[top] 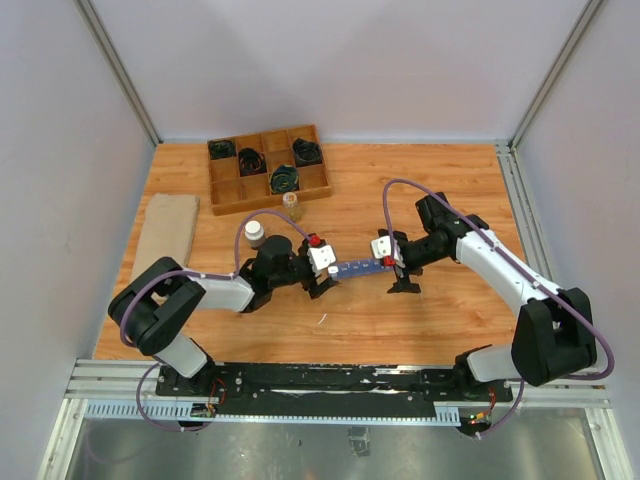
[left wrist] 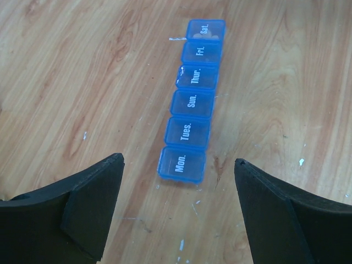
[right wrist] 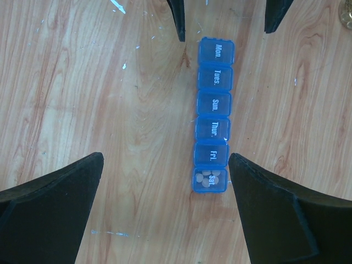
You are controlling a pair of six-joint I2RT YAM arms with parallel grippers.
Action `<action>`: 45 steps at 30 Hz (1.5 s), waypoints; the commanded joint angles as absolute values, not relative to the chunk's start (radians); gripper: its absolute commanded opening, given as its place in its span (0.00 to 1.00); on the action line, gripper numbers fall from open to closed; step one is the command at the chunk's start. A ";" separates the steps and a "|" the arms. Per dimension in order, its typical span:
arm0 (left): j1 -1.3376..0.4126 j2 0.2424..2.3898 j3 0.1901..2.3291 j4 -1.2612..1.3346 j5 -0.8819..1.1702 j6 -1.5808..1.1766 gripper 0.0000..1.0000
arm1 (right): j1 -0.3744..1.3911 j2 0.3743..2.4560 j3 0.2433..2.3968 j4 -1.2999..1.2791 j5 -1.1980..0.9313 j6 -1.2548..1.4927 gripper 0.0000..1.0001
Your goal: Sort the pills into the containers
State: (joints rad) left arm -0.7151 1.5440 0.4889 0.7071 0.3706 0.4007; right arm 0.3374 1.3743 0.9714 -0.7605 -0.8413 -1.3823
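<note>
Six labelled compartments in view on one translucent blue pill organizer (top: 357, 267), lying flat on the desk (top: 450, 190) at the centre of the top view, between both grippers.
Pills (right wrist: 209, 179): small tan rounds in the Sat. compartment, lower centre of the right wrist view.
Left gripper (left wrist: 179, 164): jaws wide apart either side of the Mon. end, holding nothing.
Right gripper (right wrist: 165, 159): jaws wide apart flanking the Sat. end, holding nothing.
Wooden grid tray (top: 228, 188): upper left of the desk, well apart.
</note>
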 commanded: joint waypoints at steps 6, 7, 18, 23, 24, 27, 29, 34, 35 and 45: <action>-0.707 1.668 0.602 0.591 0.427 0.423 0.75 | 0.352 1.347 0.997 -0.761 -0.828 -1.307 0.99; -0.707 1.679 0.607 0.590 0.428 0.423 0.75 | 0.350 1.344 0.997 -0.760 -0.828 -1.303 0.99; -0.699 1.754 0.662 0.571 0.457 0.431 0.65 | 0.334 1.337 1.000 -0.754 -0.837 -1.269 0.99; -0.699 1.773 0.677 0.569 0.457 0.430 0.57 | 0.325 1.348 1.005 -0.754 -0.845 -1.257 0.99; -0.699 1.774 0.678 0.569 0.455 0.430 0.54 | 0.324 1.349 1.005 -0.753 -0.847 -1.255 0.99; -0.699 1.774 0.679 0.568 0.453 0.431 0.48 | 0.319 1.354 1.005 -0.752 -0.852 -1.252 0.99; -0.699 1.776 0.681 0.569 0.452 0.432 0.43 | 0.314 1.354 1.003 -0.752 -0.854 -1.252 0.99; -0.699 1.744 0.656 0.582 0.470 0.434 0.33 | 0.302 1.350 0.983 -0.734 -0.856 -1.255 0.99; -0.700 1.729 0.642 0.595 0.480 0.435 0.32 | 0.302 1.347 0.976 -0.732 -0.865 -1.263 0.99; -0.751 1.527 0.472 0.677 0.473 0.394 0.17 | 0.348 1.303 0.860 -0.672 -0.919 -1.405 0.99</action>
